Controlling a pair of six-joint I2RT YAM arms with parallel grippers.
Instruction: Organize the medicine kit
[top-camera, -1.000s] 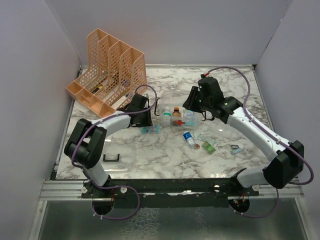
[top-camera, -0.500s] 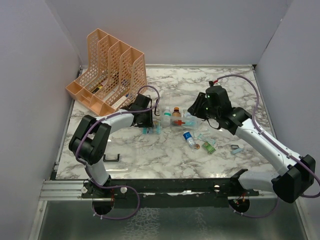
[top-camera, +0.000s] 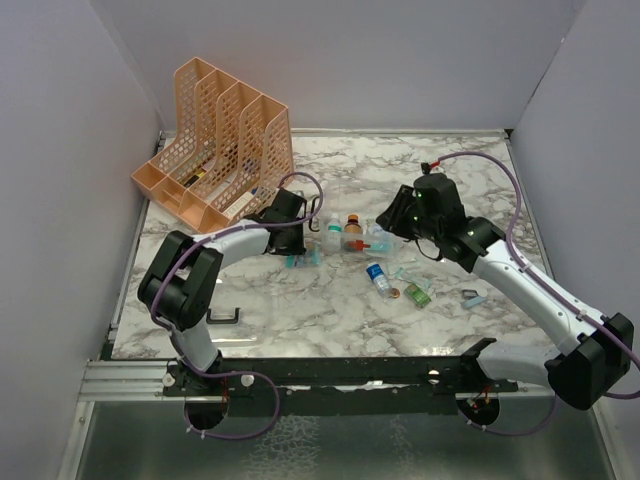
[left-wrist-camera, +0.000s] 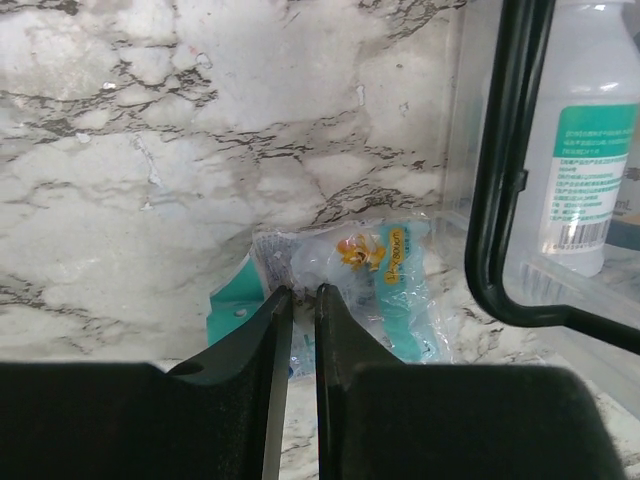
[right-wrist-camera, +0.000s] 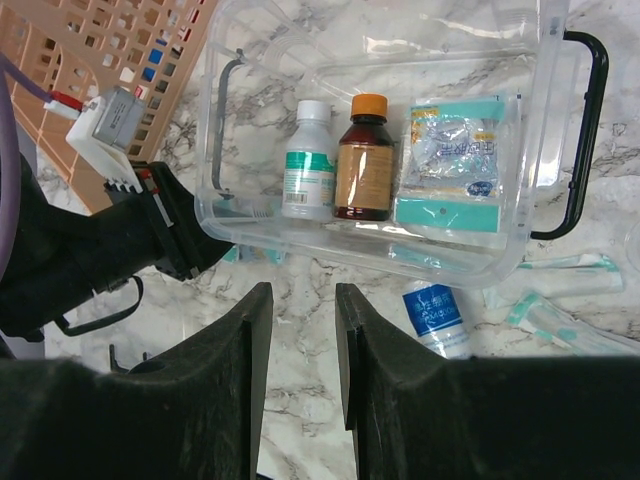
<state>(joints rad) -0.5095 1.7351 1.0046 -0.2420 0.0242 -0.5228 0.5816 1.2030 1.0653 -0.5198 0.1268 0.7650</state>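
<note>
From above: finds the small clear plastic medicine kit (top-camera: 372, 250), open at the top, at the middle of the white marble surface (top-camera: 330, 320), right of and nearer than the tall orange mesh file rack (top-camera: 215, 140). Places the left claw (top-camera: 298, 252) low at the kit's left end, over a clear-and-teal sachet (top-camera: 303, 262) lying on the marble, and the right claw (top-camera: 392, 225) above the kit's right end. Leaves a blue-capped bottle (top-camera: 378, 278) and a few small wrapped pieces loose on the near right, outside the box. Against a second ago, has the right arm drawn slightly right, the left arm settled lower. From the left wrist: catches the change that matters, fingers pulled in from a wider gap to a thin slit, tips straddling the sachet's near-left corner, just beside the kit's black handle (left-wrist-camera: 500, 180). Looks like a pinch under way; cannot tell yet whether the sachet is truly gripped. From the right wrist: shows that claw released, fingers apart with nothing between, hovering over the kit's near wall. Shows inside, side by side, a white bottle (right-wrist-camera: 306, 160), a brown bottle with an orange cap (right-wrist-camera: 363, 160) and a teal packet (right-wrist-camera: 455, 165). Suggests one more item about to go in, with several left to gather.
</note>
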